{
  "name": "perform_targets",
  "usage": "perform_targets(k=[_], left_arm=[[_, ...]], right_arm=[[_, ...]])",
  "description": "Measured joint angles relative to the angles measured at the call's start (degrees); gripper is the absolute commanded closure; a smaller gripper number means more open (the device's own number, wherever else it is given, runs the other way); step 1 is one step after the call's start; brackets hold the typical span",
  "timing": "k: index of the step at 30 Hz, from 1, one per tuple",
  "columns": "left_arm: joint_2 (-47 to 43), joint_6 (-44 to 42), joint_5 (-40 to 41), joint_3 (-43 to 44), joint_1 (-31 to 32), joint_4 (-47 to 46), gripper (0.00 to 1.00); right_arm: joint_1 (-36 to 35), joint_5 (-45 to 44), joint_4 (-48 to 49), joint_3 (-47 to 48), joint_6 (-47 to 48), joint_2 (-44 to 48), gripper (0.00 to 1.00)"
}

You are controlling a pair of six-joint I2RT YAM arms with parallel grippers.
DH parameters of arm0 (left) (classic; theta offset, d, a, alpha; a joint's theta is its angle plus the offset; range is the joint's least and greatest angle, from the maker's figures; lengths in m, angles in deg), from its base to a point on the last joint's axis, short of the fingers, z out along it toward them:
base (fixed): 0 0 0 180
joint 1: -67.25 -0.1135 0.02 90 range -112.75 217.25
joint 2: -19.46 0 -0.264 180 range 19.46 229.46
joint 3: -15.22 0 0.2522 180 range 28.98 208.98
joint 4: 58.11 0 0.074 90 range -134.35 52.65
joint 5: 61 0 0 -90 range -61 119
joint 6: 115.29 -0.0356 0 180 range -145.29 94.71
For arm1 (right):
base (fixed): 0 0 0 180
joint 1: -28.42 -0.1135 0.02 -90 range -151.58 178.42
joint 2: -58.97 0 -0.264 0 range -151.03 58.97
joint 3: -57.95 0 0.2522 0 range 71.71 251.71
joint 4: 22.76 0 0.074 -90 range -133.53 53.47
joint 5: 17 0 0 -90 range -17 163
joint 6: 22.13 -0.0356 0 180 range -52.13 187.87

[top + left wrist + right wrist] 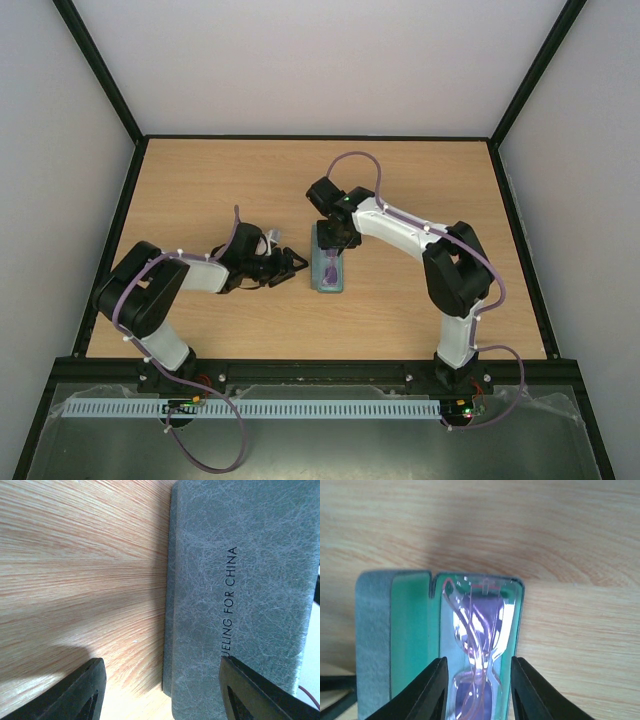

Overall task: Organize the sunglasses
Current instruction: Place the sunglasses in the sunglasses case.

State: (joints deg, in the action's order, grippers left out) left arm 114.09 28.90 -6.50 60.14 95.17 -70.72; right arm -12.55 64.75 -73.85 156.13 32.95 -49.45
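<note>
The sunglasses (477,630), pink and translucent with folded arms, lie lengthwise inside the open grey-blue case (372,630), on its green lining. My right gripper (478,661) hangs over them, open, one finger on each side of the frame with a small gap to either. In the top view the case (328,272) sits mid-table with the right gripper (333,243) at its far end. My left gripper (291,265) stands open just left of the case. In the left wrist view the left gripper (161,664) straddles the edge of the case's textured grey outer face (240,580).
The wooden table (200,190) is walled by a black frame and pale side panels. The case's lid stands open towards the left arm. Both arms reach in from the near edge towards the middle.
</note>
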Motion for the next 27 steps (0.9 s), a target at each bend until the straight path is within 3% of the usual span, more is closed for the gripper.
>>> perform_targets(k=[7,27], left_arm=[[-0.04,-0.04,0.04,0.00,0.00,0.81,0.36],[-0.15,-0.24,0.48,1.05,0.02,2.36,0.36]], right_arm=[[2.89,0.22,2.40,2.36,0.44,-2.08,0.82],[3.45,5.75,8.70,-3.08,0.63,-5.51,0.86]])
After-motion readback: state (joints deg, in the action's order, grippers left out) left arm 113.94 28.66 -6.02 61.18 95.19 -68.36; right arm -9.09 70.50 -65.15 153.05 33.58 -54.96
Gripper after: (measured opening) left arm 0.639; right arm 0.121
